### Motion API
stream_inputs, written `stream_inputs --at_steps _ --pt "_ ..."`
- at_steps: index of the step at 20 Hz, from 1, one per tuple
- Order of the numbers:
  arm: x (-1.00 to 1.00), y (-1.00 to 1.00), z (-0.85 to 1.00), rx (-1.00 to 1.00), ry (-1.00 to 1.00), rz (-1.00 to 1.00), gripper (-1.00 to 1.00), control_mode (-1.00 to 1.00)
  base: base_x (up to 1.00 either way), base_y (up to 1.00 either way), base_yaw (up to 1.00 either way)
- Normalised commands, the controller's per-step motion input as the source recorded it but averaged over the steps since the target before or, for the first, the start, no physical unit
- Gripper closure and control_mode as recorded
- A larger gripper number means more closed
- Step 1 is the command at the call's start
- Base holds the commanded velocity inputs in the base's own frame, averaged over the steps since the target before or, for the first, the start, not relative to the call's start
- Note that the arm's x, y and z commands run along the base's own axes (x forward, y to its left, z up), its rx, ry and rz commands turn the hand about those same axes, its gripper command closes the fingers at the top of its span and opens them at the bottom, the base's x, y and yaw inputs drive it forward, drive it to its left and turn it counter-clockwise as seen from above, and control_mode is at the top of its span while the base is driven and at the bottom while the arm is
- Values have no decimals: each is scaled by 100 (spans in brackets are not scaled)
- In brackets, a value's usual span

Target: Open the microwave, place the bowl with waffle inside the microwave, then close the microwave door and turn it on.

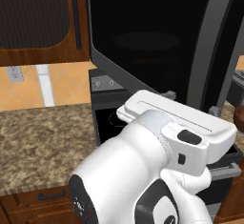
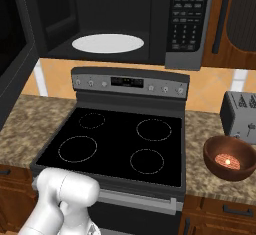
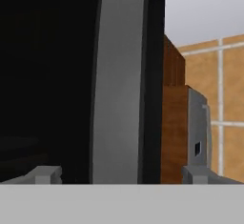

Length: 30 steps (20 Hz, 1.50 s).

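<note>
You have the microwave [image 2: 120,24] standing open above the stove [image 2: 115,144]: its cavity is bare to the room, with one white turntable plate [image 2: 108,43] lying on the floor inside and the button panel [image 2: 187,16] on the right side. The microwave door [image 1: 157,37] is swung out to the left, and in the left base view its dark glass and grey frame hang right over the arm, close in front of the wrist. In the hand view the gripper [image 3: 121,174] has its jaws spread wide with nothing between them; the grey handle of the door stands upright just past the fingertips [image 3: 45,174].

The bowl [image 2: 230,157] sits on the granite counter [image 2: 200,144] to the right of the stove, near the front edge, with the waffle [image 2: 227,160] inside it. One grey toaster [image 2: 239,116] stands just behind it, near the wall.

The stove top shows four burner rings. Its back panel [image 2: 130,83] carries knobs and a small display; the display and the microwave's buttons are too small for you to read.
</note>
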Motion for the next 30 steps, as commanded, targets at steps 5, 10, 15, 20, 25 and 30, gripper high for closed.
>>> stream_inputs --at_steps 5,10,15,20,25,30 --pt "-45 2 0 0 0 24 -100 -100 0 0 0" --pt "-29 -32 0 7 0 61 -100 -100 0 0 0" --pt "-3 -58 0 21 4 61 -100 -100 0 0 0" --pt "-4 -80 0 25 1 51 -100 -100 0 0 0" --pt "0 -70 0 20 0 59 -100 -100 0 0 0" --pt "6 -39 -5 20 0 71 -100 -100 0 0 0"
